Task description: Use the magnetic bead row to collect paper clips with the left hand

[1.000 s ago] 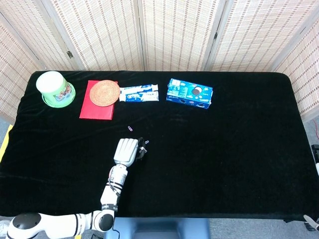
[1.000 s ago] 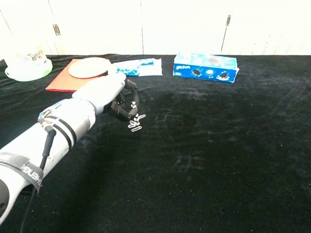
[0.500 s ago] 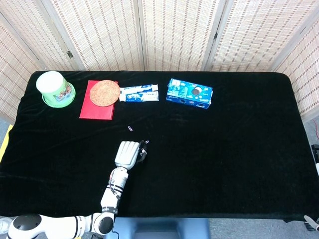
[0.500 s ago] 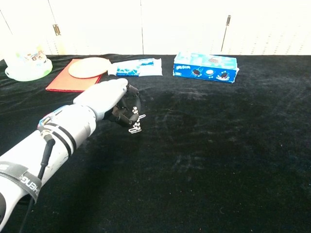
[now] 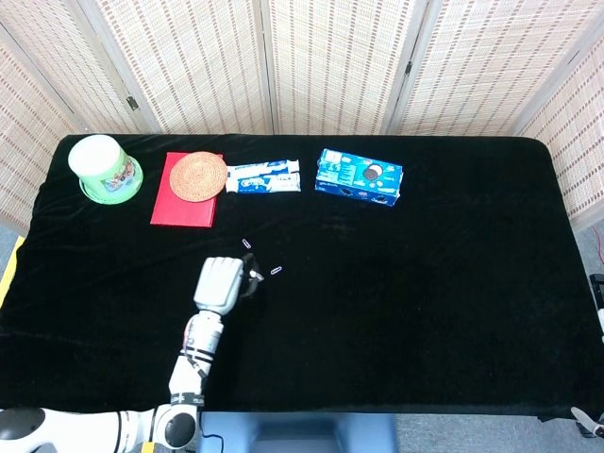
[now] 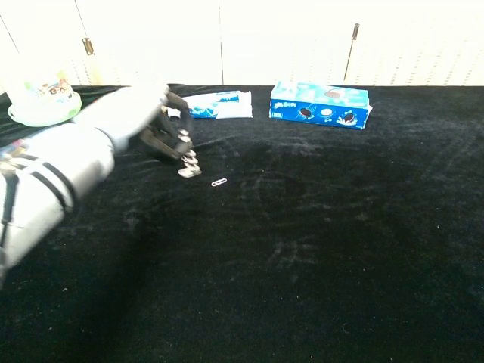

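My left hand (image 5: 219,283) hovers over the black tablecloth left of centre and grips the short magnetic bead row (image 6: 187,157) in its curled fingers. A few silver paper clips (image 6: 186,171) hang from the row's lower end. One loose paper clip (image 6: 219,181) lies on the cloth just right of the hand, seen in the head view as a paper clip (image 5: 276,272). Another paper clip (image 5: 247,244) lies a little beyond the hand. The right hand shows only in part, at the right edge of the head view.
Along the far side stand a green-and-white tub (image 5: 104,168), a red mat (image 5: 179,209) bearing a woven coaster (image 5: 198,176), two blue-and-white tubes (image 5: 264,177) and a blue cookie box (image 5: 359,176). Folding screens stand behind the table.
My left hand has risen and swung to the left with the bead row, carrying clips on it. One clip now lies alone on the cloth where the hand was.
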`<state>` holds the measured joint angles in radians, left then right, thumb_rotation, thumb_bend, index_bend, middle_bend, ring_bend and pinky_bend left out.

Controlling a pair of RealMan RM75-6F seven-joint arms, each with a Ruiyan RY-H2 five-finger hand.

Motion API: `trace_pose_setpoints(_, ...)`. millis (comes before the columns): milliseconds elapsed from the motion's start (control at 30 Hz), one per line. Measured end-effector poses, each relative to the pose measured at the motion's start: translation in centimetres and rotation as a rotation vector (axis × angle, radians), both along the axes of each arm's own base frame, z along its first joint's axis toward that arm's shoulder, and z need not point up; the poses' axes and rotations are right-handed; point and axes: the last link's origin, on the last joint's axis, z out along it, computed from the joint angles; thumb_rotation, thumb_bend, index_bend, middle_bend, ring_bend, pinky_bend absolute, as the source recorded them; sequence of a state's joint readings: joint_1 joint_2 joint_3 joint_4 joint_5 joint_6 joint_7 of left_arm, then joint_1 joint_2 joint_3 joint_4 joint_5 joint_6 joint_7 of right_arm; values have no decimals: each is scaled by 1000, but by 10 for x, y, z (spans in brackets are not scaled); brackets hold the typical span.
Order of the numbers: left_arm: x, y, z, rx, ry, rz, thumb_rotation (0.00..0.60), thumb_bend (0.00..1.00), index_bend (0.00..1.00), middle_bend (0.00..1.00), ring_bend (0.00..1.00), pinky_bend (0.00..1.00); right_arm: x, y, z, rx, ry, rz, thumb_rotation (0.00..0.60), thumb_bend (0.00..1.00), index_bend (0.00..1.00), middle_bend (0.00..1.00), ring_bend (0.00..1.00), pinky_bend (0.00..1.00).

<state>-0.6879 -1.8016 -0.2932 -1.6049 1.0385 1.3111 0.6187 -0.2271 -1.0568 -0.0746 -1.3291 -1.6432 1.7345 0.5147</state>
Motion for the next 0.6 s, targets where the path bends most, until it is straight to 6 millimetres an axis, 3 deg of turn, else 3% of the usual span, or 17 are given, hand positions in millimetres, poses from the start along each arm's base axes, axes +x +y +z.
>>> trace_pose_setpoints(200,-20,-1,27,55,20,43,600,564,801,1000,1000,1000,3,-1,-3,4,10,5,600,104,0,0,0,0)
trace_pose_setpoints(533,-34,-7,40,74,6,70,600,563,798,1000,1000,1000,6,-3,-7,16,20,18,600,103,0,0,0,0)
trace_pose_setpoints(600,-35,-7,41,72,3,74,600,542,712,1000,1000,1000,6,-3,-7,17,20,19,600,103,0,0,0,0)
